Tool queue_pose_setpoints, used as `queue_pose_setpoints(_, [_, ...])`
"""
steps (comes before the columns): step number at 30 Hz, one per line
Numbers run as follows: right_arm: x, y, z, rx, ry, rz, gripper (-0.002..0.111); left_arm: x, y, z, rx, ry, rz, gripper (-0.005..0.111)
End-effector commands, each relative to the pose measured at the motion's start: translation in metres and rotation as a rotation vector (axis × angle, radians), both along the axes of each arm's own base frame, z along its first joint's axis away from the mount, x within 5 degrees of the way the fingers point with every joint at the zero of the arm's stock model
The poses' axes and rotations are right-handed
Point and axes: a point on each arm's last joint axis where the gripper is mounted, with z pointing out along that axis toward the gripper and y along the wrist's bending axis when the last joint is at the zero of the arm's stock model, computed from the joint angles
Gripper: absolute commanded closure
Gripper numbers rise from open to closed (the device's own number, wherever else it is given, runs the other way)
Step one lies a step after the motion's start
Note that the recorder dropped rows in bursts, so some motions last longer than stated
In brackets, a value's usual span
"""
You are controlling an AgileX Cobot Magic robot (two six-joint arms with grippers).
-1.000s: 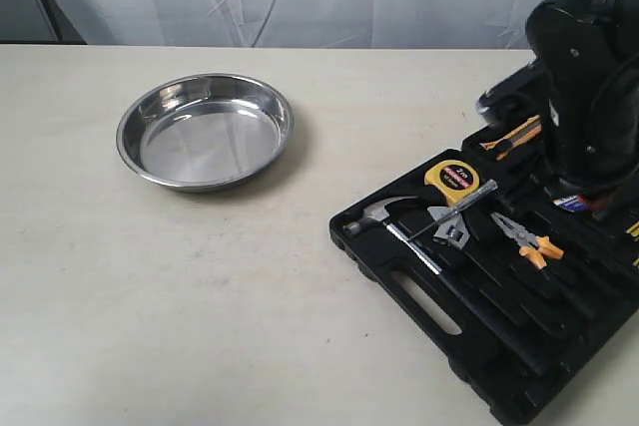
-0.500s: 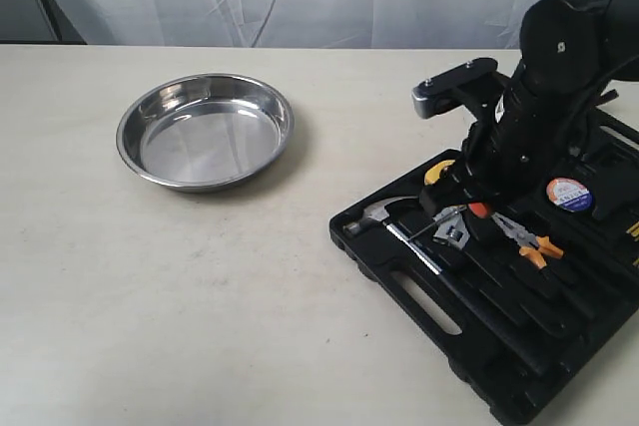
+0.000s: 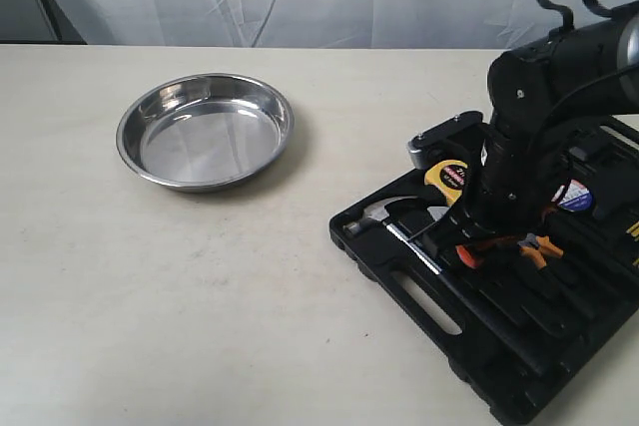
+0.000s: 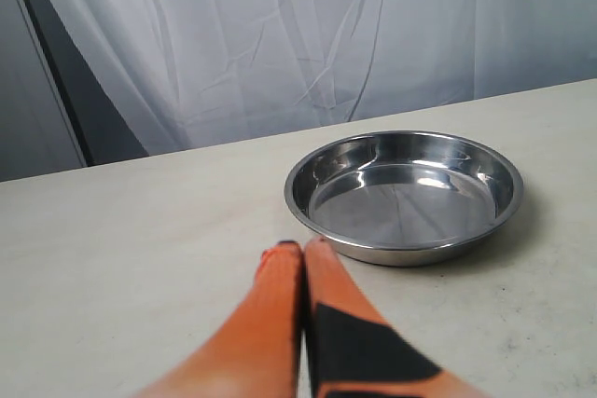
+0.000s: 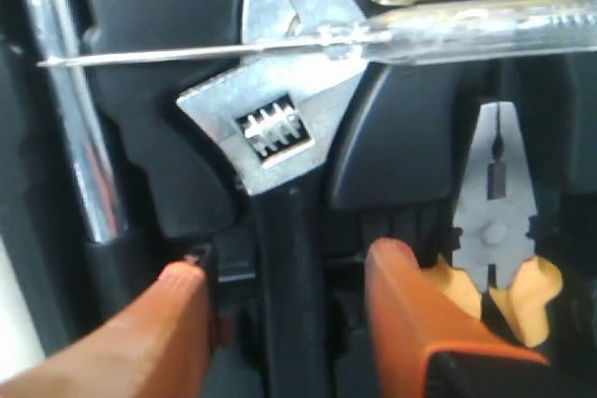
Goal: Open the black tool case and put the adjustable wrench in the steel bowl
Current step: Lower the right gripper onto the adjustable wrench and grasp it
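Observation:
The adjustable wrench (image 5: 277,123) lies in its slot in the open black tool case (image 3: 469,341), silver head toward the tape measure, black handle running back between my fingers. My right gripper (image 5: 284,263) is open, one orange finger on each side of the handle, neither visibly pressing on it. In the exterior view the right gripper (image 3: 469,246) is low over the case and the arm hides most of the wrench. The steel bowl (image 3: 205,142) sits empty at the left. My left gripper (image 4: 303,249) is shut on nothing, well above the table just short of the steel bowl (image 4: 401,212).
A clear-handled screwdriver (image 5: 438,34) lies across the wrench head. The hammer (image 3: 374,214) lies on one side of the wrench and the orange-handled pliers (image 5: 494,230) on the other. A yellow tape measure (image 3: 446,175) sits beyond the head. Bare table separates case and bowl.
The right arm has swung from the far right of the case leftward and down, bringing its open gripper onto the wrench. Bowl and case have not moved.

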Motion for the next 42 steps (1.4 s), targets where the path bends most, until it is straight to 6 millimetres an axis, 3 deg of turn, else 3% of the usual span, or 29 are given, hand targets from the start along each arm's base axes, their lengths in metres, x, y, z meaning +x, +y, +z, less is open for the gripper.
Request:
queue_pose_setpoints(1, [0.003,-0.001,-0.01,-0.007,0.001,0.005,0.062,0.0,0.0,0.001,0.003,-0.005,-0.004,0.106])
queue_pose_setpoints(9, [0.004,-0.001,-0.028,-0.025,0.045,0.006,0.065,0.0,0.0,0.001,0.003,-0.005,-0.004,0.106])
queue_pose_setpoints(12, [0.004,-0.001,-0.031,-0.031,0.057,0.006,0.087,0.0,0.0,0.001,0.003,-0.005,-0.004,0.106])
queue_pose_setpoints(14, [0.003,-0.001,-0.03,-0.036,0.069,0.006,0.11,0.0,0.0,0.001,0.003,-0.005,-0.004,0.106])
queue_pose_setpoints(19, [-0.002,-0.004,-0.023,-0.052,0.099,0.006,0.108,0.0,0.0,0.001,0.003,-0.005,-0.004,0.106])
queue_pose_setpoints(30, [-0.006,-0.006,0.02,-0.011,-0.006,0.004,0.108,0.0,0.0,0.001,0.003,-0.005,-0.004,0.106])
queue_pose_setpoints(42, [-0.013,-0.008,0.026,-0.033,0.052,-0.008,0.108,0.0,0.0,0.001,0.003,-0.005,-0.004,0.106])
